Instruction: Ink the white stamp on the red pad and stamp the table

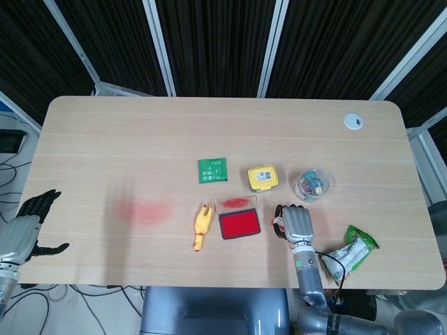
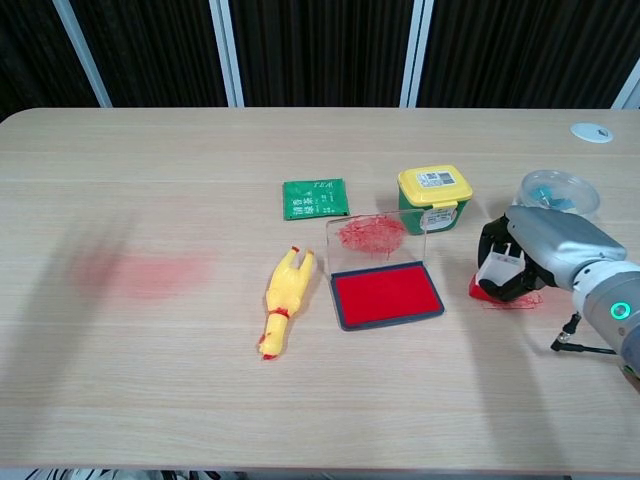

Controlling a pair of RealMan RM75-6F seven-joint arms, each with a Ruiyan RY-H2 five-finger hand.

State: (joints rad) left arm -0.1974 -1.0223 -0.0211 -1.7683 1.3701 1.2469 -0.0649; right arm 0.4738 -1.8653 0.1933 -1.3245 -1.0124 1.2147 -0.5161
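Observation:
My right hand grips the white stamp, whose red base presses on the table just right of the red ink pad. Red ink marks show on the wood under the hand. The pad's clear lid stands open behind it, smeared with red. My left hand hangs open off the table's left edge, seen only in the head view.
A yellow rubber chicken lies left of the pad. A green packet, a yellow-lidded tub and a clear round container sit behind. A green snack bag lies at the right front. A faint red smear marks the left.

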